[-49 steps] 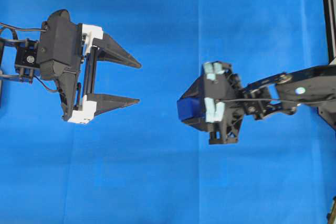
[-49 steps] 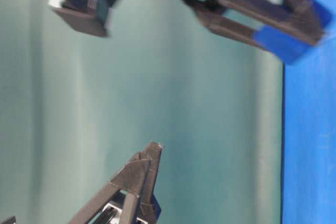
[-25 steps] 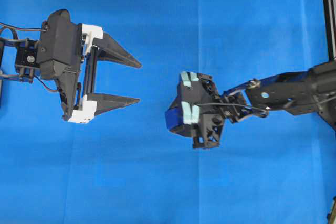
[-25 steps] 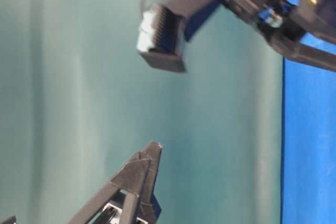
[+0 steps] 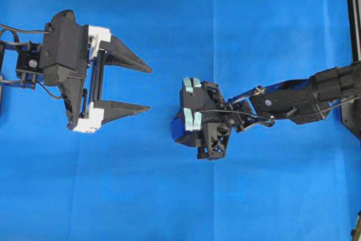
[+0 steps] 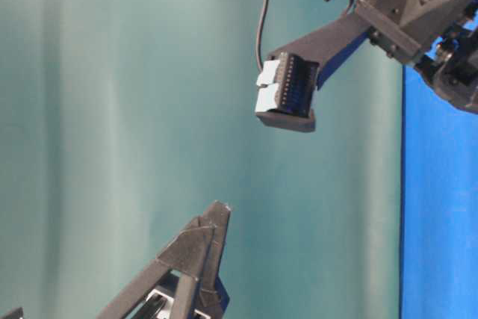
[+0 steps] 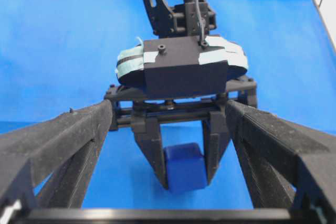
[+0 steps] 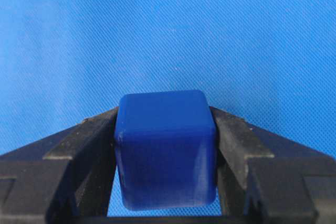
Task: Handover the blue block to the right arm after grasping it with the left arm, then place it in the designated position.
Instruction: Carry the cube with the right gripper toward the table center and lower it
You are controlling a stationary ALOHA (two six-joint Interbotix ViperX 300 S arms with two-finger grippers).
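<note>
The blue block [image 5: 177,128] is held between the fingers of my right gripper [image 5: 180,131], which points down at the cloth in the middle of the overhead view. In the right wrist view the block [image 8: 165,150] fills the gap between both fingers [image 8: 86,148], with cloth close behind it. My left gripper [image 5: 150,88] is open and empty at the left, fingers pointing at the right gripper. In the left wrist view the block [image 7: 184,167] hangs in the right gripper [image 7: 186,182], between my spread left fingers [image 7: 68,140]. The block does not show in the table-level view.
Bright blue cloth [image 5: 113,196] covers the table. A black frame rail [image 5: 352,15] runs along the right edge. In the table-level view the right arm's housing [image 6: 287,95] hangs at the top and the left fingers [image 6: 194,259] rise from the bottom, against a teal backdrop.
My right gripper has moved left and lower with the block in it, turning to point more steeply at the cloth. The left arm has not moved.
</note>
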